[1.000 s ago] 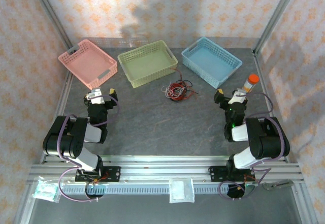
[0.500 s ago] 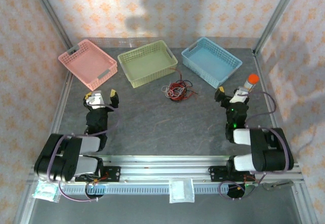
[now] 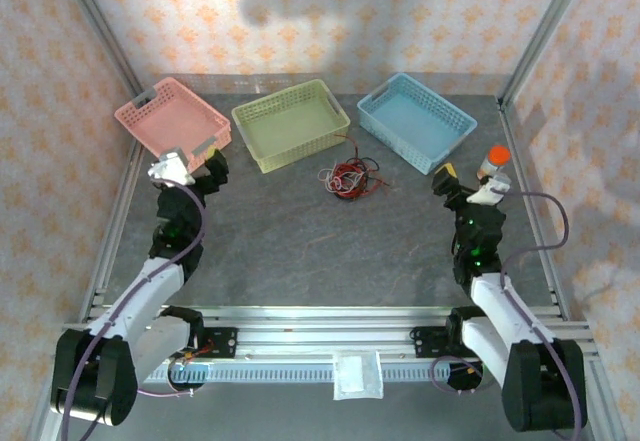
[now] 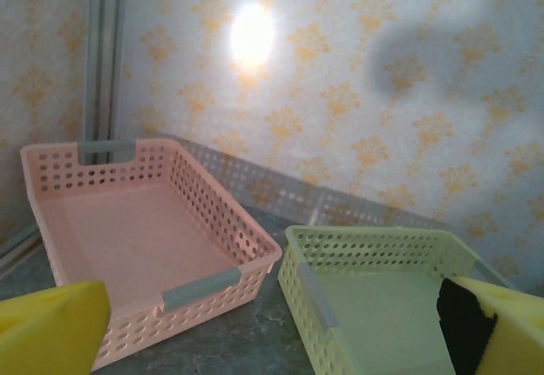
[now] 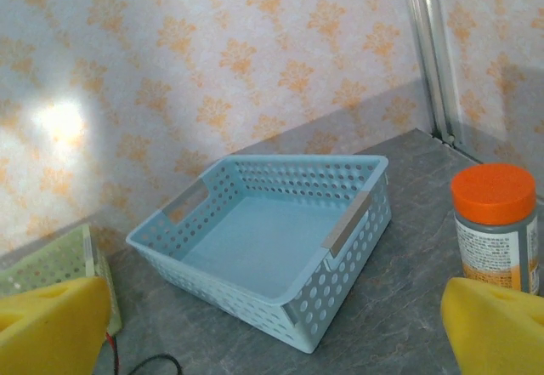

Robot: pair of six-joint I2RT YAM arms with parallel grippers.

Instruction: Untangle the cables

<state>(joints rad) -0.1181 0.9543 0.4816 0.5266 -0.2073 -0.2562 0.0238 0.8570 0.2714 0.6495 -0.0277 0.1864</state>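
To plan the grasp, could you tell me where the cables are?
In the top view, the cables lie mid-table beside the green basket, off its near-right corner.

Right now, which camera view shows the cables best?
The top external view: the whole tangle of cables lies near the green basket. The right wrist view catches a short black loop at its bottom edge. The left wrist view faces the pink basket.

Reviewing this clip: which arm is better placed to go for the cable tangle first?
Probably the right. The right gripper sits somewhat nearer the cables than the left gripper, and a cable end shows at the bottom of the right wrist view. Both jaws stand open.
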